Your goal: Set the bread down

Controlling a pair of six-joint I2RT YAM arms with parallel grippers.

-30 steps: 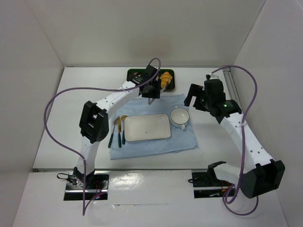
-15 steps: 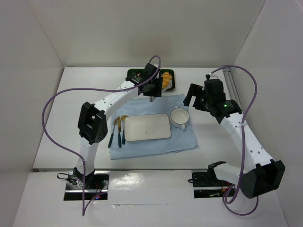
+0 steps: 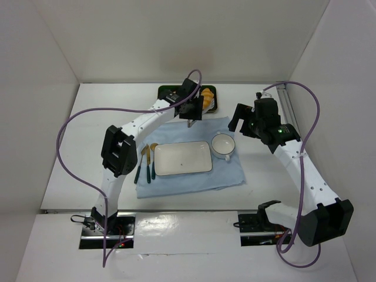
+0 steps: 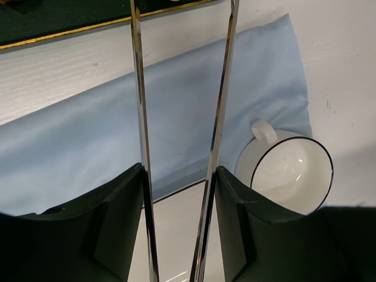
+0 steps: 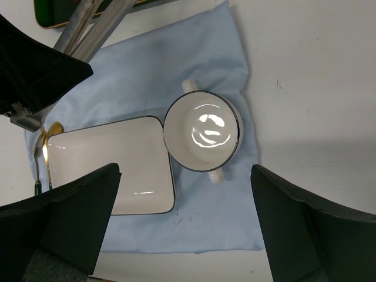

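Around: a blue cloth [image 3: 229,170] on the counter carries a white plate [image 3: 183,158] and a cup [image 3: 223,145], with cutlery [image 3: 147,163] at its left edge.
In the way: the left arm [image 3: 147,120] hides much of the green tray [image 3: 215,107].
Bread: the bread [image 3: 207,97] lies in the tray's right part.
Left fingers: the left fingers [image 4: 140,106] are apart and hold metal tongs over the cloth; the bread is beyond them.
Right fingers: the right fingers [image 5: 64,217] are wide apart, above the cup.
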